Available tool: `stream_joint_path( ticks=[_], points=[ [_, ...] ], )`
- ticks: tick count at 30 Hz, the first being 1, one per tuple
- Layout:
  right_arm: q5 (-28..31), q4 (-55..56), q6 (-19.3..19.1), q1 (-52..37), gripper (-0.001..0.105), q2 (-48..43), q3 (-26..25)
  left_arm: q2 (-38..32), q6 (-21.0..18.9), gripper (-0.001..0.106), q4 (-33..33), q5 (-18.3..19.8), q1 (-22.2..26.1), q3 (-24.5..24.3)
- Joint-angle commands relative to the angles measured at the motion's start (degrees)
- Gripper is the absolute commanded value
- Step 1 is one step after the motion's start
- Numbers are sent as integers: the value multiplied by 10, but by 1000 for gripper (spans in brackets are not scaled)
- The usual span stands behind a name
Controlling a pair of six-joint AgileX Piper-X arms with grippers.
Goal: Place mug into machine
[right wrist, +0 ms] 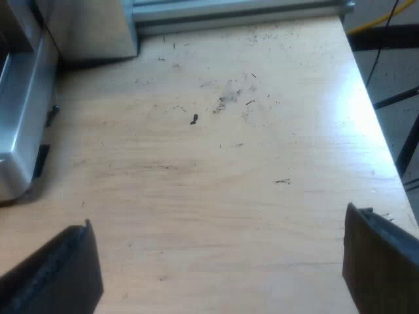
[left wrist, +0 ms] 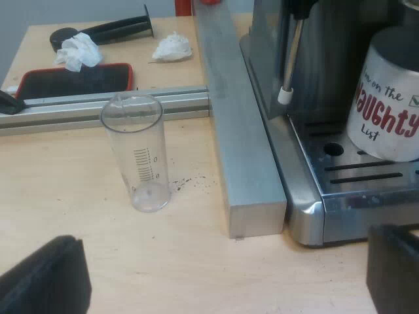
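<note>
The mug (left wrist: 389,98) sits on the tray (left wrist: 366,171) of the machine (left wrist: 308,209). A bar (left wrist: 239,131) lies on the surface (left wrist: 98,222) between the machine and the glass (left wrist: 139,154), which stands upright. Behind the glass lies a rail (left wrist: 78,110), with paper wads (left wrist: 78,52) on the surface past it.

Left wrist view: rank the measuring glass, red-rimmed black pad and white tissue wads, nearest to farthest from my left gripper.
1. Measuring glass, upright before the left gripper.
2. Red-rimmed black pad, beyond the aluminium rail.
3. White tissue wads, past the pad.
</note>
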Motion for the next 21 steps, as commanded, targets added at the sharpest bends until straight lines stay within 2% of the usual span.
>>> stream_joint_path(
  ticks=[1,4,7,21],
  points=[
    [1,7,-3,-1,77,-26,-1,-81,0,87,-8,0,0,-1],
    [1,7,-3,-1,77,-26,-1,-81,1,87,-7,0,0,-1],
    [1,7,-3,-1,77,-26,-1,-81,19,87,-7,5,0,-1],
    [1,7,-3,-1,77,-26,-1,-81,24,87,-7,19,0,-1]
  ],
)
